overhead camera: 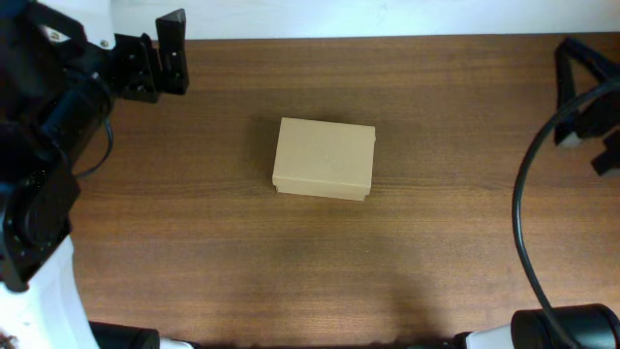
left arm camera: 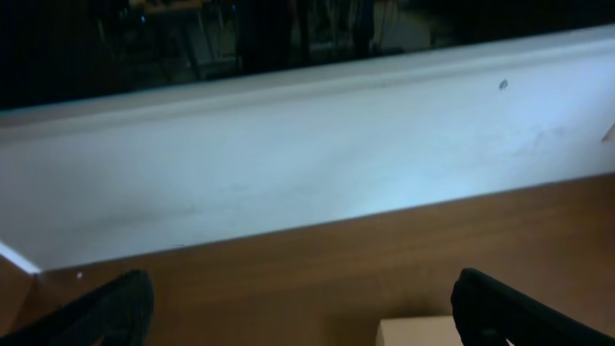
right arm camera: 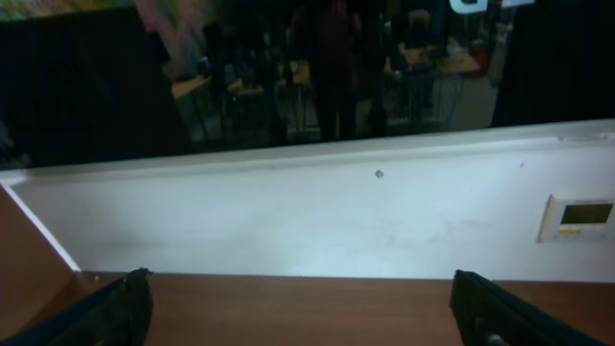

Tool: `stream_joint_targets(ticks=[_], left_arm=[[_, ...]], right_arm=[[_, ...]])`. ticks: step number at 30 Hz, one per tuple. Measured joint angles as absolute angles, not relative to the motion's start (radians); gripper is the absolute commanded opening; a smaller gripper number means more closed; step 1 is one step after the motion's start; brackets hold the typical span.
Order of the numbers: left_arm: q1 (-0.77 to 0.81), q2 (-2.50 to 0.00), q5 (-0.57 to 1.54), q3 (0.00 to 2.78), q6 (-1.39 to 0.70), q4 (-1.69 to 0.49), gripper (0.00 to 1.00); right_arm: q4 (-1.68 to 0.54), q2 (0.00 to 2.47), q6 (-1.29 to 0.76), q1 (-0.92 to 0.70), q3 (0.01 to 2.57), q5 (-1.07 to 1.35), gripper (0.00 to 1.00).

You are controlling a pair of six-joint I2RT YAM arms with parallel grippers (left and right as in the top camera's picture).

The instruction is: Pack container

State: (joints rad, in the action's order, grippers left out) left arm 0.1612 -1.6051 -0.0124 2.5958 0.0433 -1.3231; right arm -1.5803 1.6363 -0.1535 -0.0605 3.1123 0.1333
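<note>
Table (overhead camera: 194,252) bears the container (overhead camera: 324,159); left wrist glimpses its corner.

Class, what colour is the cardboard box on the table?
Plain tan-brown; the box shows best overhead.

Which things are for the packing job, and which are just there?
For the job: small tan-brown cardboard box, lid shut; left tool and right tool, both open.
Just there: brown wooden table; black cable; white back board; small white wall panel.
</note>
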Motion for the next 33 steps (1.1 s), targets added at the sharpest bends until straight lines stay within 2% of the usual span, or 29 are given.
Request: stream_joint_targets(ticks=[29, 33], left_arm=[[0.161, -1.607, -0.012, 2.596, 0.041, -1.615, 1.0], [0.161, -1.607, -0.012, 2.596, 0.041, -1.668, 1.0]], right_arm=[[-1.586, 1.67, -0.154, -0.06, 3.104, 0.133, 0.99], [-1.586, 1.627, -0.154, -0.06, 3.02, 0.133, 0.99]])
